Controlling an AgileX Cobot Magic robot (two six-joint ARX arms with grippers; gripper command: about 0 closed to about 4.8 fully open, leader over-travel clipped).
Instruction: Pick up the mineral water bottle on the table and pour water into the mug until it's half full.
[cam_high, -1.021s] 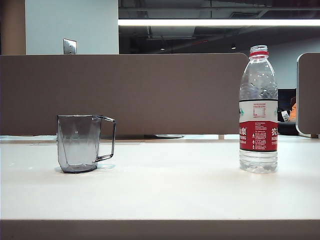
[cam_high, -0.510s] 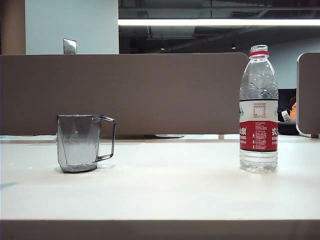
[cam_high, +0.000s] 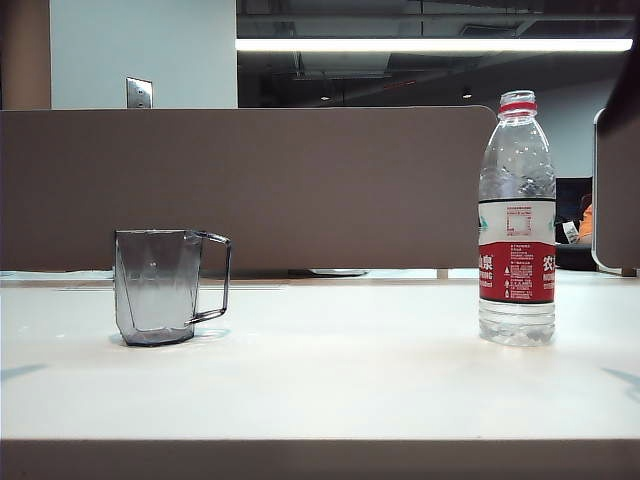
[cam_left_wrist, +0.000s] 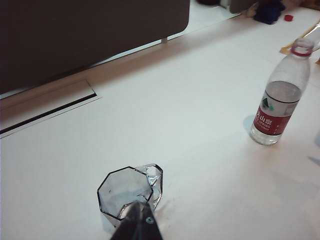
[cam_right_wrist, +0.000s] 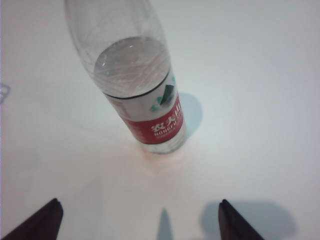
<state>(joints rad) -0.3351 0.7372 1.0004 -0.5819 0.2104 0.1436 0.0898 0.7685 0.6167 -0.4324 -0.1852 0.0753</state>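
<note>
Tabletop (cam_high: 320, 380) is lying white before brown walls. Right tool (cam_right_wrist: 137, 220) is hanging wide apart near the bottle (cam_right_wrist: 135, 80). Left tool (cam_left_wrist: 137, 225), unclear, is hanging in front of the mug (cam_left_wrist: 127, 192).

You have the mineral water bottle (cam_high: 517, 220) standing upright on the right of the white tabletop (cam_high: 340, 370), uncapped, with a red neck ring and a red-and-white label; the water (cam_right_wrist: 131, 65) reaches just above the label. Well apart on the left, your smoky-grey faceted mug (cam_high: 156, 286) stands upright, its thin angular handle pointing toward the bottle.
</note>
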